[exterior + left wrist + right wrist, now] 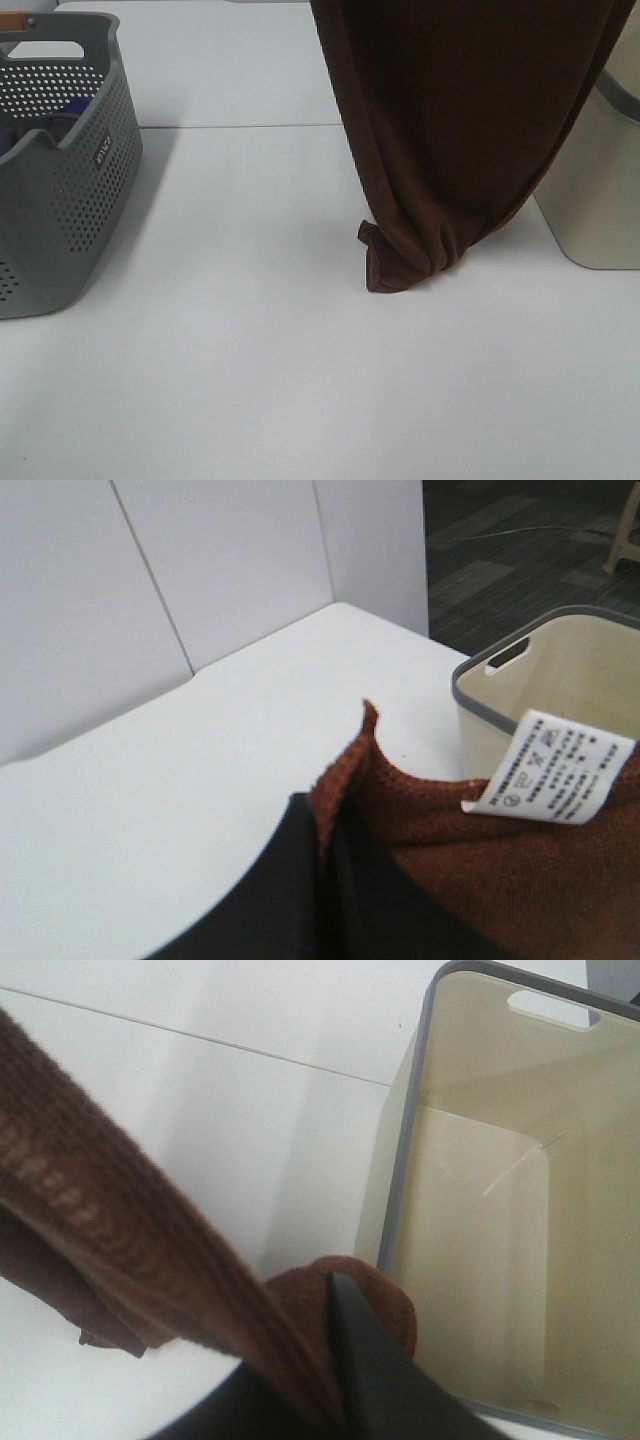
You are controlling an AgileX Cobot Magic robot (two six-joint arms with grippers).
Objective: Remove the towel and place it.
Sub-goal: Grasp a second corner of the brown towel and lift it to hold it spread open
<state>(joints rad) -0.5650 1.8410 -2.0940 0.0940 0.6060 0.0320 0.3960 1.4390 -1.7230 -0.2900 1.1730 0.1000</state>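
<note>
The dark brown towel (460, 120) hangs from above the exterior high view, and its bunched lower tip touches the white table (250, 350). Neither gripper shows in that view. In the left wrist view my left gripper (322, 830) is shut on a towel (450, 870) corner beside its white care label (550, 770). In the right wrist view my right gripper (325, 1360) is shut on the towel's stitched hem (110, 1230), next to the open beige bin (500, 1220).
A grey perforated basket (70, 190) holding blue fabric (72, 104) stands at the left edge. The beige bin with a grey rim (600, 190) stands at the right, behind the towel; it also shows in the left wrist view (560, 670). A seam (240, 126) crosses the table.
</note>
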